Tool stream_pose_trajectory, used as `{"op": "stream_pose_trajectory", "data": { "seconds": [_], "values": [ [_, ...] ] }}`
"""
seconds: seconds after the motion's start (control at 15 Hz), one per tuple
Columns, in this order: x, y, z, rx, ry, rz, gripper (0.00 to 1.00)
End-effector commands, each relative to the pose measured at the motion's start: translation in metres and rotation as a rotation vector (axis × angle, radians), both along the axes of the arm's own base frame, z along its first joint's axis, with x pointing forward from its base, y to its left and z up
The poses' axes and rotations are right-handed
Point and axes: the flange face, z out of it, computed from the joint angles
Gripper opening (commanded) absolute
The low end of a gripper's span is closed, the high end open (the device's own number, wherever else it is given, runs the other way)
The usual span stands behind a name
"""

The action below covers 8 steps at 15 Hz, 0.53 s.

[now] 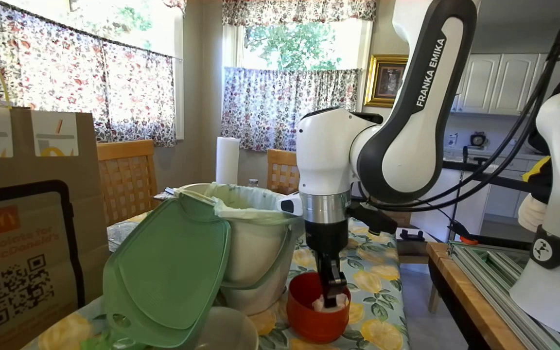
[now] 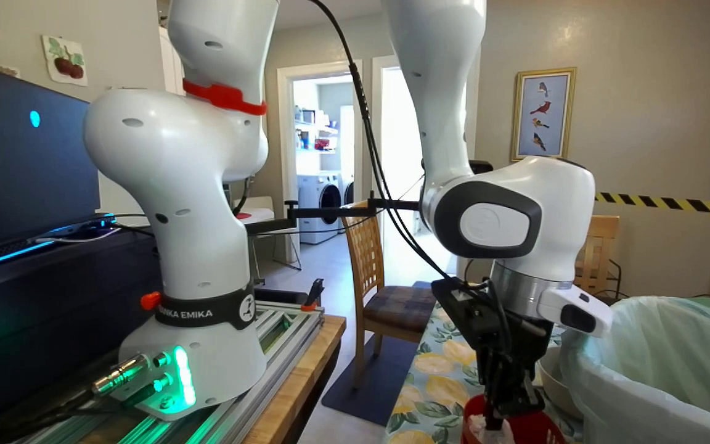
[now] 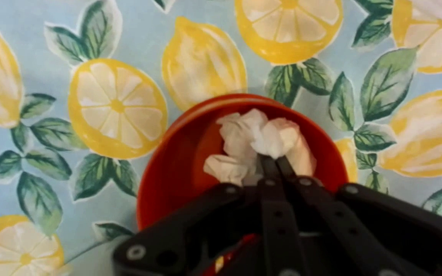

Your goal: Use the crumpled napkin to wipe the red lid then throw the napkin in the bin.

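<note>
The red lid (image 1: pixel 316 325) stands open side up on the tablecloth and looks like a round red-orange bowl. It also shows in an exterior view (image 2: pixel 537 430) and in the wrist view (image 3: pixel 169 184). My gripper (image 3: pixel 275 158) points down into it with its fingertips nearly together. The crumpled white napkin (image 3: pixel 240 132) is pinched at the fingertips, inside the red lid. The napkin's underside is hidden. The bin (image 1: pixel 258 262), lined with a whitish bag (image 2: pixel 638 385), stands beside the red lid, open. Its pale green cover (image 1: pixel 173 262) leans against it.
A brown McDonald's bag (image 1: pixel 22 214) stands beside the green cover. A pale bowl (image 1: pixel 231 328) sits near the bin. A paper towel roll (image 1: pixel 227 160) stands behind the bin. The robot's wooden bench (image 1: pixel 438 255) lies past the table edge.
</note>
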Motion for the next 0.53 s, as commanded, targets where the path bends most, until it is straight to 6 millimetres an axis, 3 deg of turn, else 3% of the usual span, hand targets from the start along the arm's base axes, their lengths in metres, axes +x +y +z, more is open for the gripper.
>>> {"op": "stream_pose_trajectory", "data": {
  "seconds": [0.0,0.47],
  "values": [
    [0.002,0.009,0.002,0.048,-0.03,-0.001,0.01],
    [0.007,-0.009,0.011,-0.031,-0.146,-0.015,0.01]
  ]
}}
